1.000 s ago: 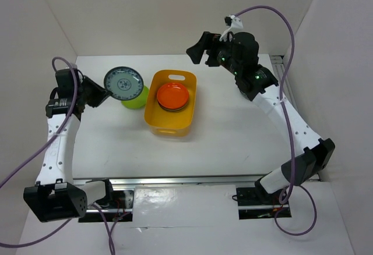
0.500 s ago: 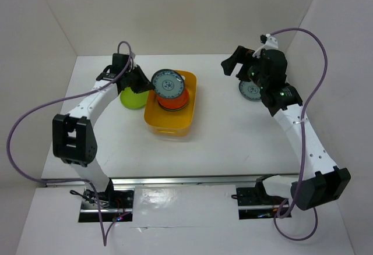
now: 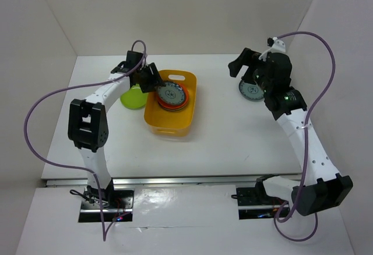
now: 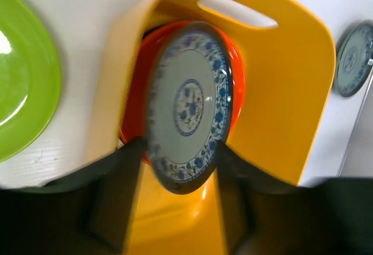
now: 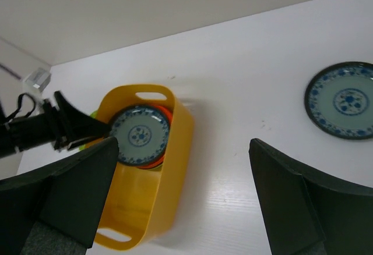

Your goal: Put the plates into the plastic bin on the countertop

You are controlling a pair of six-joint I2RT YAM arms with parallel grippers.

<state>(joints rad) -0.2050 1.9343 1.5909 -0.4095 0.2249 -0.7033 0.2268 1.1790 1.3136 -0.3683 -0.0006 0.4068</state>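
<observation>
Plastic bin, frame centre, on table: patterned plate newly dropped in, tilted on orange plate; one fewer outstanding. Left end effector at its rim, jaws now partly parted, empty. Upper right: right end effector spread wide, empty, beside second patterned plate, blue-and-white, dark-rimmed, glossy.

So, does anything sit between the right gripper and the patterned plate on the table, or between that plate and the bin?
Nothing visible does. Only air separates the open right gripper from the patterned plate, and bare countertop runs from that plate to the plastic bin.
</observation>
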